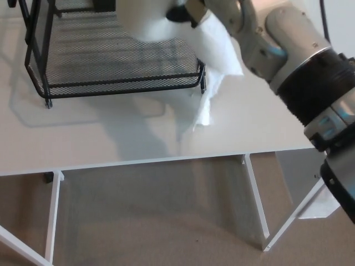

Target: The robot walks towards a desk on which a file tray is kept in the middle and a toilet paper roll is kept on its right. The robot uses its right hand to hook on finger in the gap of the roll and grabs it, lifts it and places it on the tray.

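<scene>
Now the toilet paper roll (pixel 145 25) is held over the black mesh file tray (pixel 111 83), clamped in the right hand's (pixel 188 12) fingers (pixel 177 14), its loose tail (pixel 213 66) trailing to the surface (pixel 111 138), so lowering and release are called for next.

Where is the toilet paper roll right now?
Head view, top middle: the toilet paper roll is held by the right hand over the right side of the tray, its loose tail hanging past the tray's corner onto the desk.
</scene>
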Robot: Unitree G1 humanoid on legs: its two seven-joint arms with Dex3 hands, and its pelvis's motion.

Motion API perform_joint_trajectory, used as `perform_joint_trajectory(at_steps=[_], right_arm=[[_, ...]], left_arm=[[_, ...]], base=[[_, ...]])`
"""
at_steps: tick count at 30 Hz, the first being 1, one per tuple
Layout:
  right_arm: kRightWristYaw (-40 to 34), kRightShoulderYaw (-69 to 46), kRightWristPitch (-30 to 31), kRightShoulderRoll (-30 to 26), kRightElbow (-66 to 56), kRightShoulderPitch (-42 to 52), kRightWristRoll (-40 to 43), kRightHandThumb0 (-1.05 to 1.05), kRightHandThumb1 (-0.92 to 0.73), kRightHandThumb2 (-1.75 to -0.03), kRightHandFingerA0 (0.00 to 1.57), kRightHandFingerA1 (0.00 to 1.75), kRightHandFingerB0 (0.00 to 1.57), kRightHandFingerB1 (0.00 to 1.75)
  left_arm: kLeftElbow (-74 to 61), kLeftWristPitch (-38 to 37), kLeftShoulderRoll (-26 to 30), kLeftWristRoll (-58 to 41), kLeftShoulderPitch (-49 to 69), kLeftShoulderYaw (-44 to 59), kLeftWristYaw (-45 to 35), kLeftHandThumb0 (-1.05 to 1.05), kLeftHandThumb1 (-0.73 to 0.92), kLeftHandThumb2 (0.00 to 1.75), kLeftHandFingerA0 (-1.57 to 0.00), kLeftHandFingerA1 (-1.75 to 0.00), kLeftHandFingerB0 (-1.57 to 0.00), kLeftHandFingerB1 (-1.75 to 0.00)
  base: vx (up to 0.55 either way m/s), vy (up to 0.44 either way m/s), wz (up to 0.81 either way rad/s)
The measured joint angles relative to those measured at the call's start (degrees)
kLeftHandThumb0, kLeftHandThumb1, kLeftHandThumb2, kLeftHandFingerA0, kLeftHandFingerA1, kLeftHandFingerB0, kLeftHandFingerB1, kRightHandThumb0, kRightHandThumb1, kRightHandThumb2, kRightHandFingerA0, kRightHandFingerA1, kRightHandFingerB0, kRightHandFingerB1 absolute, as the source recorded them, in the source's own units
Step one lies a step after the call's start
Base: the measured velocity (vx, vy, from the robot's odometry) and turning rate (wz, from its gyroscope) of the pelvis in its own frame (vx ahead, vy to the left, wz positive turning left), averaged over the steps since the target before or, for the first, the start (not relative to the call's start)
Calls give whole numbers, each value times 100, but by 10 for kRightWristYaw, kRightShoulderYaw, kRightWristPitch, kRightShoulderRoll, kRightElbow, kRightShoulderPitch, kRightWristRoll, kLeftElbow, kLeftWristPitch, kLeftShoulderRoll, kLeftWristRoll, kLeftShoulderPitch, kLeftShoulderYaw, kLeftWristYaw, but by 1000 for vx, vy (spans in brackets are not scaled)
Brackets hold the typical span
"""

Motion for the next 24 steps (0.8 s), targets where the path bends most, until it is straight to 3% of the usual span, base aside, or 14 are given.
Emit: perform_joint_trajectory(at_steps=[1,6,8,9,10,11,12,13,15,17,18,19,23,24], right_arm=[[-1,6,1,5,10,1,-3,-36,-67,-62,81,169,74,109],[-8,33,13,24,21,24,-14,-33,-64,-64,74,159,70,106],[-8,31,19,30,23,26,-14,-36,-64,-64,79,160,73,81],[-9,30,21,30,24,26,-15,-36,-64,-64,79,160,73,81],[-10,31,23,31,24,26,-16,-37,-64,-59,83,159,73,70],[-11,32,24,31,24,27,-17,-35,-65,-61,80,169,66,123],[-16,30,24,31,24,29,-17,-35,-65,-61,80,169,66,123],[-20,27,24,31,24,31,-17,-38,-48,-92,108,130,75,103],[-22,23,24,31,24,31,-16,-36,-63,-61,75,164,77,77],[-22,17,19,31,31,30,-11,-36,-62,-58,80,154,77,69],[-21,14,18,30,34,28,-9,-34,-64,-61,72,140,66,55],[-17,9,15,30,38,25,-6,-34,-64,-61,72,140,66,55],[14,5,13,30,54,4,0,-53,-72,-62,21,54,24,36],[21,7,13,30,57,-2,0,-56,-72,-62,14,54,21,39]], left_arm=[[-4,0,0,1,1,-4,0,-104,82,136,-39,-85,-2,-68],[-22,0,0,9,10,-27,1,-104,80,134,-38,-84,-4,-67],[-25,0,0,11,14,-33,1,-105,92,89,-23,-92,-4,-84],[-26,0,0,11,15,-35,0,-105,92,89,-23,-92,-4,-84],[-26,0,0,13,17,-37,0,-103,81,134,-40,-84,-7,-66],[-27,0,0,14,18,-39,0,-104,81,134,-34,-81,-5,-68],[-28,0,0,15,20,-41,0,-104,81,134,-34,-81,-5,-68],[-29,0,0,17,21,-43,0,-104,80,133,-35,-82,-6,-67],[-30,0,-1,19,22,-43,1,-104,80,133,-36,-81,-4,-66],[-30,0,-1,20,22,-45,1,-104,81,134,-36,-81,-5,-67],[-31,0,-1,21,22,-45,0,-104,92,88,-23,-87,-4,-81],[-33,0,-1,21,23,-46,0,-104,92,88,-23,-87,-4,-81],[-37,0,-1,23,24,-48,0,-104,81,135,-37,-81,-7,-65],[-36,0,-1,23,24,-48,0,-105,92,97,-21,-77,-7,-71]], base=[[0,0,0],[0,0,0],[0,0,0],[0,0,0],[0,0,0],[0,0,0],[0,0,0],[0,0,0],[0,0,0],[0,0,0],[0,0,0],[0,0,0],[0,0,0],[0,0,0]])
